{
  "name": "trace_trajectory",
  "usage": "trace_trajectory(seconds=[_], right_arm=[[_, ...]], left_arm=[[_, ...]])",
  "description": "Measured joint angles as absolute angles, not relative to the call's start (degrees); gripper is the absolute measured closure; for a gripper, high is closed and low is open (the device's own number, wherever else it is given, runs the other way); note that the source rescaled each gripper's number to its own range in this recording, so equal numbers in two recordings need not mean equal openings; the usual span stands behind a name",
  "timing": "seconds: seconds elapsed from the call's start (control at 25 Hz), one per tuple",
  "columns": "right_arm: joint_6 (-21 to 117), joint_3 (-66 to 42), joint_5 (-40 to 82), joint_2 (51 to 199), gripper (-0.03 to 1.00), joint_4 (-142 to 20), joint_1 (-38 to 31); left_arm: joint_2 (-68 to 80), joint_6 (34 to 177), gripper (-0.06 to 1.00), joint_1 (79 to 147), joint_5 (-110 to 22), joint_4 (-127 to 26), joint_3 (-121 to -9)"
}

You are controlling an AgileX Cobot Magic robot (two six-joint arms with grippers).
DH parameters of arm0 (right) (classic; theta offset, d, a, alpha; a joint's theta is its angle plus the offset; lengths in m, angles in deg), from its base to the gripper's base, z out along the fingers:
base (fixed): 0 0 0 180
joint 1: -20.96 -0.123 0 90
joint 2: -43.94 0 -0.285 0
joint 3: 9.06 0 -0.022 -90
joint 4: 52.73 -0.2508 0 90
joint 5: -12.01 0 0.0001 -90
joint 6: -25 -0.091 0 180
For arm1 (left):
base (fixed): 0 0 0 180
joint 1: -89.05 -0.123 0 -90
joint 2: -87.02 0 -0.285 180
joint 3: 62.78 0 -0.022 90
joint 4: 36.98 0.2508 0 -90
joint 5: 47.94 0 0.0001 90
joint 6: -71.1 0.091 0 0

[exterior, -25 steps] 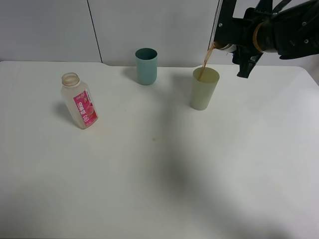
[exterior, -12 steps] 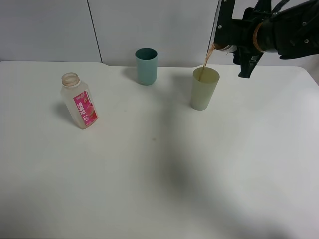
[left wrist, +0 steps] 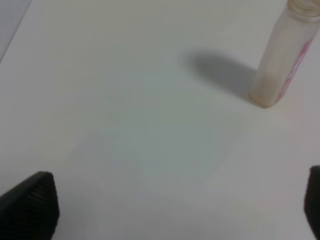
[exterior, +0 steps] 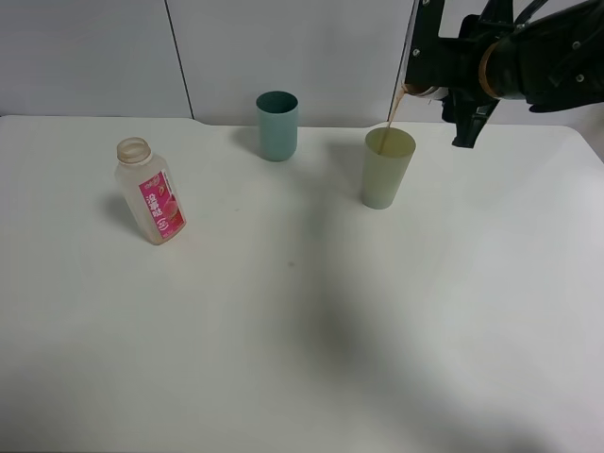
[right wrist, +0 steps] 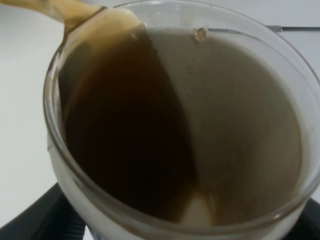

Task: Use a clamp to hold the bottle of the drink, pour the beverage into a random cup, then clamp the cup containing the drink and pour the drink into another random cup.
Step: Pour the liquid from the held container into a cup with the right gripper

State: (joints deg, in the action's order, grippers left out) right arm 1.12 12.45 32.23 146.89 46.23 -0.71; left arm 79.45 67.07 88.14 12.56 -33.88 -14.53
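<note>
right clamp (exterior: 436,92): up at the far right of the table, high above the surface, jaws closed around the cup containing the drink (right wrist: 175,125), gripping it tilted hard over on its side

cup containing the drink: held sideways in that clamp, mouth facing the tall green cup; mostly hidden behind the black arm in the exterior view, only the rim peeking out; wrist view looks straight into the clear cup wall

beverage (right wrist: 125,135): dark brown, pooled against the lower side of the tipped cup, running over the lip as a thin tan stream (exterior: 393,111)

pale green cup (exterior: 387,168): standing upright on the table, just below and beside the clamp, stream dropping into its open mouth, a bit of brown visible inside

left clamp (left wrist: 170,210): jaws spread wide, only two black finger tips showing at the corners of the wrist view, nothing between them, hanging over bare table

bottle (exterior: 150,192): upright on the left side of the table, no cap, pink label facing front, looks pretty much empty; well apart from the right clamp, some way ahead of the left one

teal cup (exterior: 276,125): upright near the back edge, between bottle and green cup, untouched

table (exterior: 302,330): plain white
</note>
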Motion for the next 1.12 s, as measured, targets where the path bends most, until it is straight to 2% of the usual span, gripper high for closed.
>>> trace_trajectory(seconds=[1.12], right_arm=[[14.37, 12.45, 32.41, 146.89, 0.96, 46.28, -0.71]], left_arm=[[79.45, 67.07, -0.06, 88.14, 12.56, -33.88, -14.53]])
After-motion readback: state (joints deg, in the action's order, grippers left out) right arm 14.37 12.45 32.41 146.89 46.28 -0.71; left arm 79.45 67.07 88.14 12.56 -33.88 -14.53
